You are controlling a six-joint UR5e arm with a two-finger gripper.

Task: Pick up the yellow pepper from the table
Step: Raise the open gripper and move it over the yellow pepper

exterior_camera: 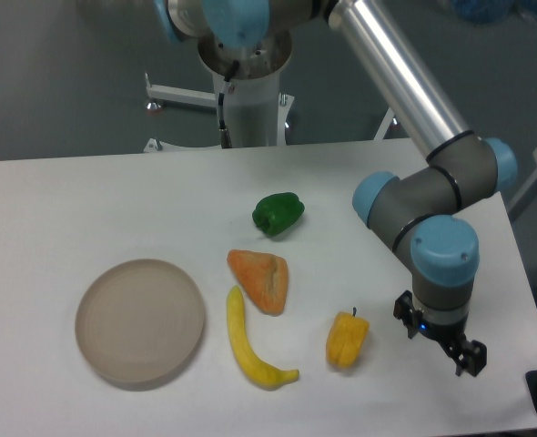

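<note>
Silver tubes, grey joints, blue caps, seemingly black pincer (462,354).

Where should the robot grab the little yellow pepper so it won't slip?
Probably around the blocky middle of the yellow pepper, coming down from above. It lies on the table with its dark stem pointing up and back, and its sides are clear. The gripper sits to its right.

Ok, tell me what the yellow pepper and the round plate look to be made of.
The small blocky yellow-orange bell pepper looks like moulded plastic or rubber: uniform colour, dull sheen, smooth simplified lobes, so probably a toy. The round beige plate looks matte, perhaps plastic or unglazed ceramic; faint concentric rings show, no gloss. Neither is certain.
</note>
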